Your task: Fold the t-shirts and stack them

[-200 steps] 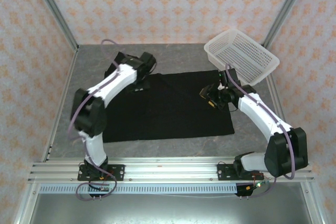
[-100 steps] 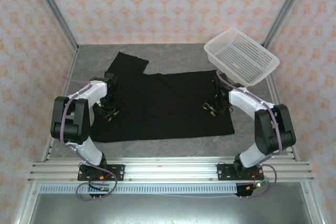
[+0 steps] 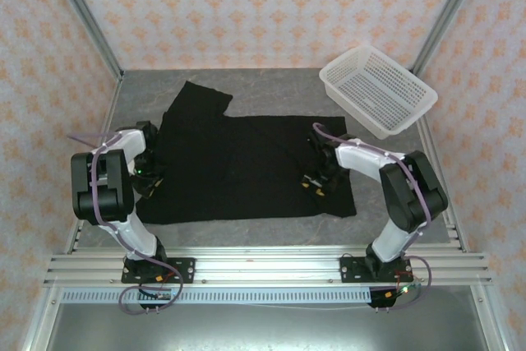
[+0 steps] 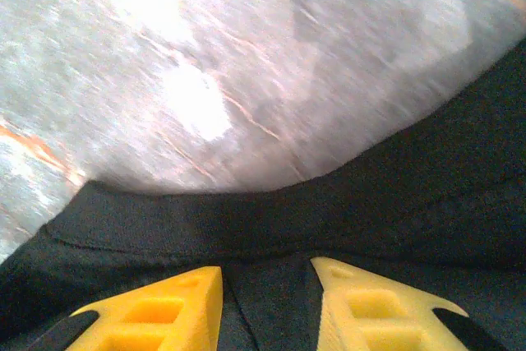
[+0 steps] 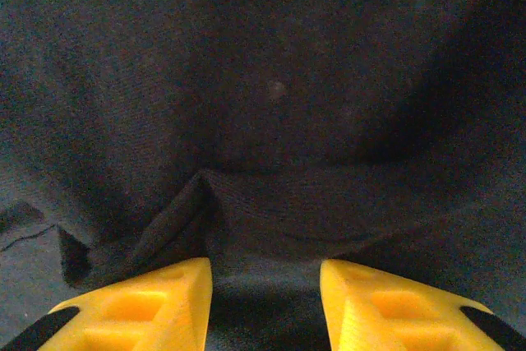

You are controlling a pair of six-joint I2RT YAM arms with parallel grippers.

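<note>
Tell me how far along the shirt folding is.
Early. Done: one black t-shirt lies spread flat on the table, no fold made, no stack. In hand: the left gripper straddles a hem at its edge and the right gripper a puckered ridge of cloth; grip unclear. Left: every fold, then stacking.

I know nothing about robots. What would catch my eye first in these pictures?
A large black t-shirt lies spread flat across the middle of the grey table, one sleeve pointing to the far left. Two white-and-black arms reach in from the near edge, the left gripper at the shirt's left edge and the right gripper on its right side. A white mesh basket sits at the far right corner.
</note>
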